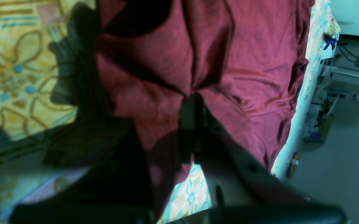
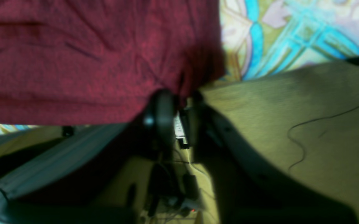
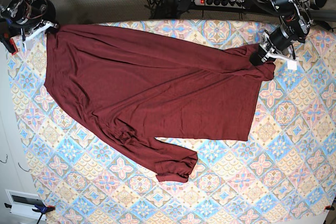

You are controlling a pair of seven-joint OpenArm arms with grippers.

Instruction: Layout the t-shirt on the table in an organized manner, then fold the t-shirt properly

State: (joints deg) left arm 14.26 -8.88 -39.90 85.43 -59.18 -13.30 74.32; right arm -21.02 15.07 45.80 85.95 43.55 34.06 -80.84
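A: Where is the t-shirt [image 3: 152, 87] lying?

B: Spread across the far half of the table [image 3: 273, 171], on the patterned cloth. Its body runs from the far corner on the base view's left to the far side on the right. One long sleeve trails toward the near edge and ends in a bunched cuff around the middle of the table.

A: And the left gripper [image 3: 261, 56]?

B: It sits at the shirt's end on the base view's right. Its jaws are pinched together on a gathered fold of the maroon fabric; the left wrist view shows creases fanning out from that point [image 1: 192, 96].

A: The right gripper [image 3: 46, 26]?

B: At the shirt's far corner on the base view's left, near the table's edge. In the right wrist view [image 2: 179, 99] the jaws stand close together with the hem of the shirt bunched between them, and they are still closing on the cloth there. That view is blurred.

A: Is the shirt flat?

B: Mostly, though wrinkled. Folds run between the two grippers, and the fabric puckers where the sleeve meets the body.
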